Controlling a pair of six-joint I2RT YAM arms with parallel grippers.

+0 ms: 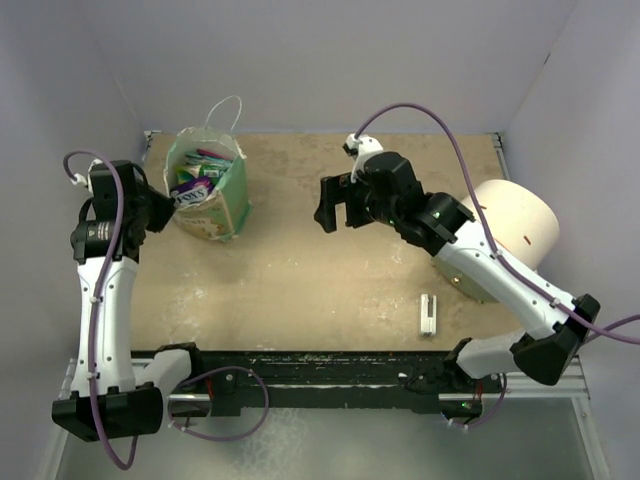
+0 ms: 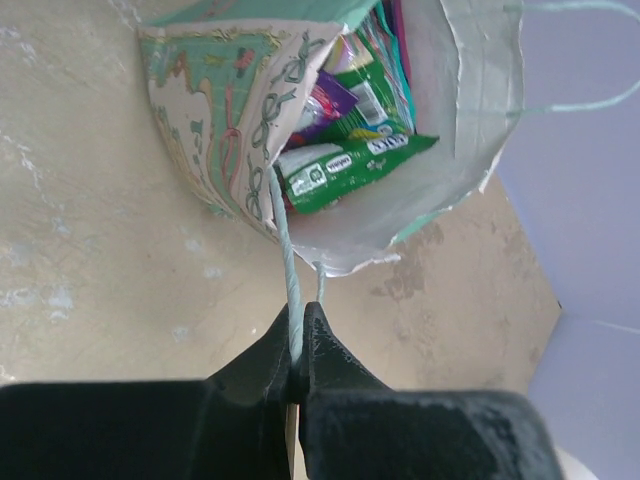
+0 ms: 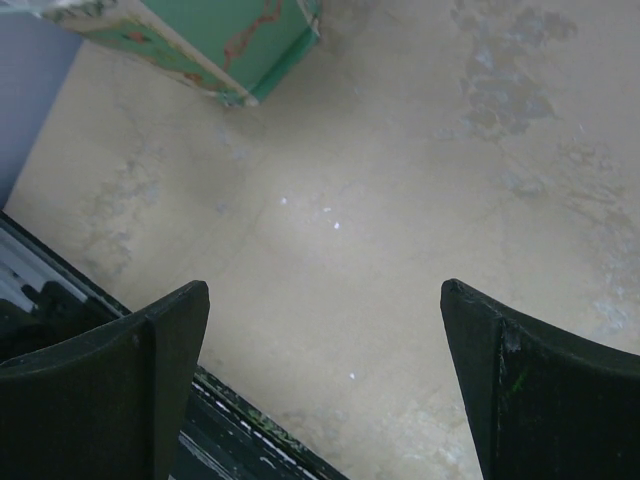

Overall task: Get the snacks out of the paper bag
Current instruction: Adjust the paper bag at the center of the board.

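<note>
The mint-green paper bag [image 1: 215,195] stands at the far left of the table, mouth up and open. Several snacks [image 1: 195,180] lie inside it: a green packet with white lettering [image 2: 345,170], plus purple and pink ones. My left gripper [image 1: 150,212] is shut on the bag's near string handle [image 2: 285,255] just left of the bag; in the left wrist view the gripper [image 2: 297,345] pinches the string. My right gripper [image 1: 335,205] is open and empty, above the table to the right of the bag. The right wrist view shows its gripper [image 3: 325,300] over bare table, with the bag's corner [image 3: 250,45] at the top left.
A big cream cylinder [image 1: 510,235] lies at the right side, partly under my right arm. A small white stick [image 1: 429,313] lies near the front right. The black front rail [image 1: 330,370] runs along the near edge. Grey walls close in the left, back and right.
</note>
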